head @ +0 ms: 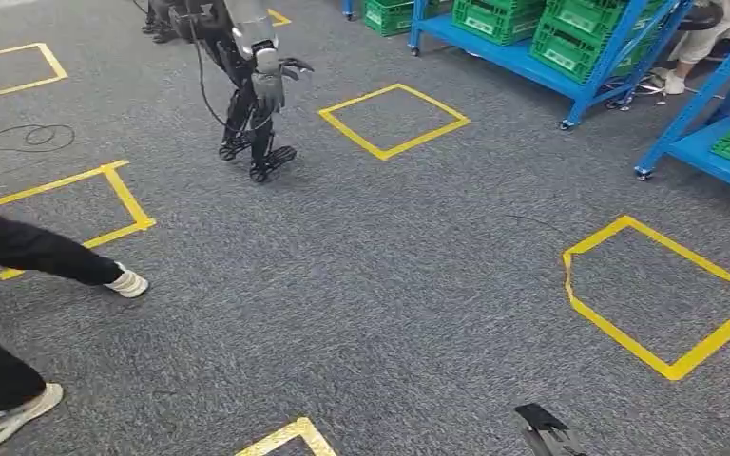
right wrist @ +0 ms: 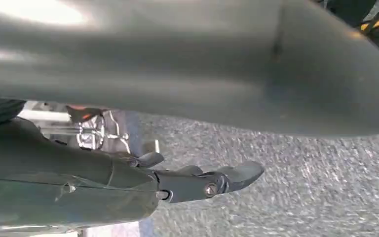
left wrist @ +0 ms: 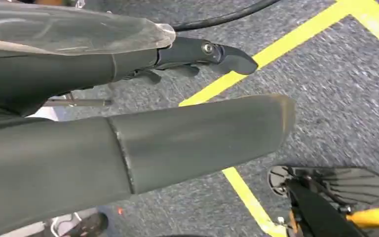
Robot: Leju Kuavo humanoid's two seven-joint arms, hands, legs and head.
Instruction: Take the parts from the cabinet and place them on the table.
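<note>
Blue shelving racks (head: 570,81) with green crates (head: 570,43) stand at the far right of the head view; what lies inside the crates is too small to tell. My left hand (left wrist: 79,79) hangs over grey carpet with its thick thumb (left wrist: 202,138) and dark fingers (left wrist: 217,52) stretched out, and nothing is in it. My right hand (right wrist: 79,173) also hangs over the carpet, its fingers (right wrist: 227,180) straight and apart from the thumb (right wrist: 202,74), holding nothing. A dark tip of that hand (head: 544,426) pokes in at the bottom edge of the head view.
Another humanoid robot (head: 252,85) stands ahead at the top left. A person's dark-trousered legs and white shoes (head: 128,282) step in from the left. Another person's feet (head: 675,81) are beside the racks. Yellow tape squares (head: 394,119) mark the grey carpet.
</note>
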